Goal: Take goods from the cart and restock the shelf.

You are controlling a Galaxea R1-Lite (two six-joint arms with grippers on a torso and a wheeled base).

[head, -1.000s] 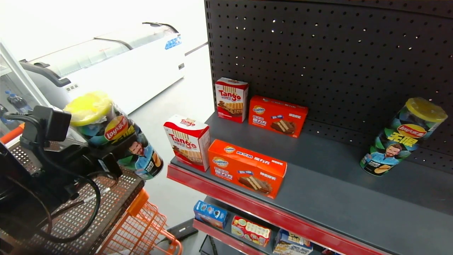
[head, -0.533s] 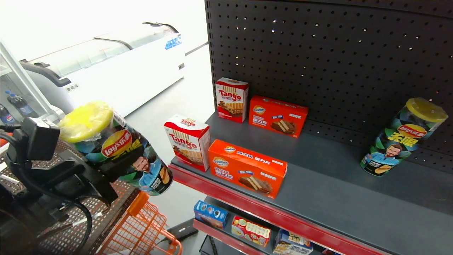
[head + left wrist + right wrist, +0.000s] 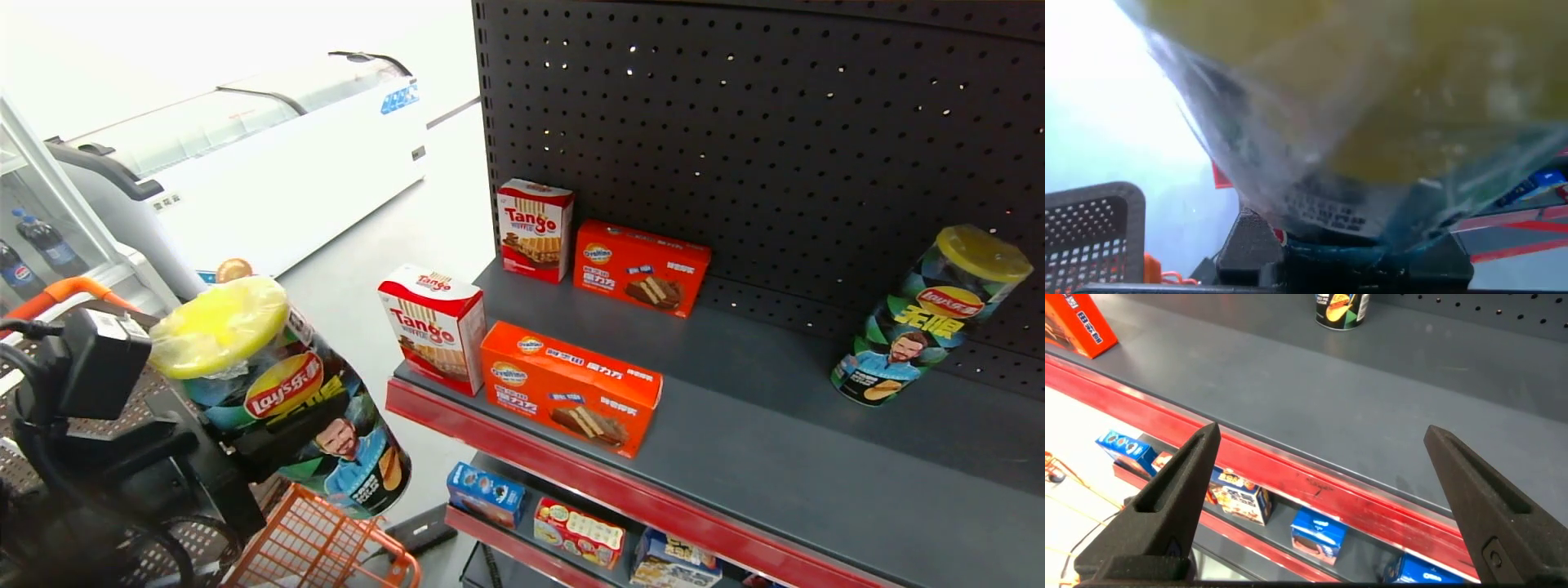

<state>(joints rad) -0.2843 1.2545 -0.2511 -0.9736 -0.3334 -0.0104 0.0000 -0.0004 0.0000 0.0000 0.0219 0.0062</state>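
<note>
Left gripper clamped on yellow-lidded chip can, can tilted above orange cart, just off shelf front edge, right gripper fingers wide apart over shelf front, second chip can standing at shelf back.

Held chips can shifted lower (slightly rightward).

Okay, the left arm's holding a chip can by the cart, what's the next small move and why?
Probably carry the chip can to the right, toward the shelf. The left gripper is shut on it, tilted, above the orange cart and short of the shelf's red edge. The bare stretch before the standing can looks like a fitting spot.
</note>
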